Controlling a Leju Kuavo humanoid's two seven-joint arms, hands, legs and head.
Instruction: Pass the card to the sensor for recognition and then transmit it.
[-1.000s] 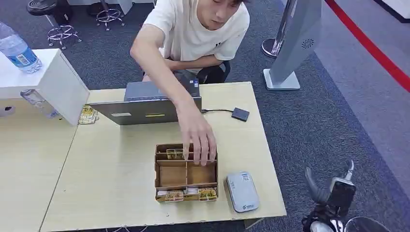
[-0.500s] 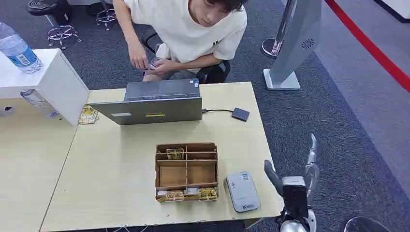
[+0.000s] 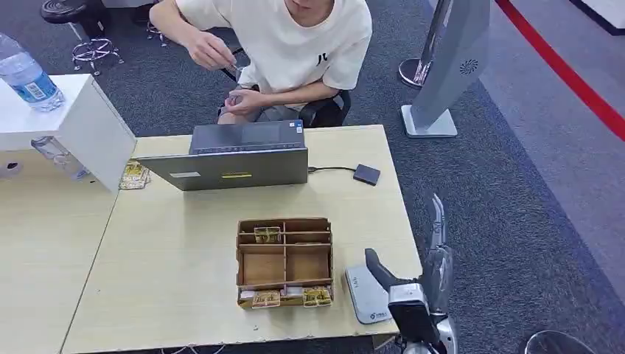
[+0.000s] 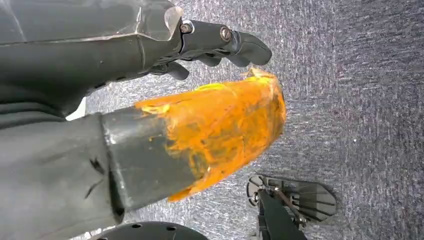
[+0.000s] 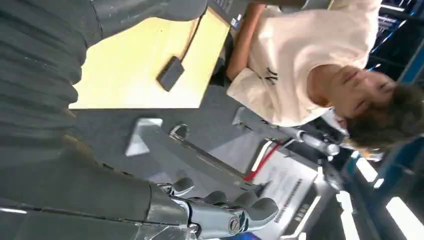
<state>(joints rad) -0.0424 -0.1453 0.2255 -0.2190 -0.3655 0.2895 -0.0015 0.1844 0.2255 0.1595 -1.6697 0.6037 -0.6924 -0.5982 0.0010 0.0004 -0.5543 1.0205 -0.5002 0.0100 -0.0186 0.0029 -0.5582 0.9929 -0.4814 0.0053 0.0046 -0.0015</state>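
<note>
On the far left a white stand (image 3: pixel 81 125) carries a water bottle (image 3: pixel 26 76), well away from the work. Beside it on the wooden table (image 3: pixel 169 280) lies a small heap of cards (image 3: pixel 135 175), likely spare stock. An open laptop (image 3: pixel 236 158) sits at the table's far edge in front of the seated person (image 3: pixel 295 51), whose hands are up near the chest, off the table.

In the middle stands the compartmented wooden box (image 3: pixel 284 262). One card (image 3: pixel 267 234) stands in its far row and more cards (image 3: pixel 286 297) fill the near row — upright, probably so that fingers can pinch an edge.

Just right of the box lies the grey sensor (image 3: pixel 370 291), flat, face up, close to the source, which keeps the carry short. A cable runs from the laptop to a small black box (image 3: pixel 366 174).

The right hand (image 3: pixel 420 284) is at the table's right edge, over the sensor's near corner, fingers spread and holding nothing — still moving up and in over the table. The sensor lies between it and the cards, so the reach must clear it.

The left hand (image 4: pixel 150 115) hangs over the carpet, its orange-wrapped thumb apart from the dark fingers, nothing held.
</note>
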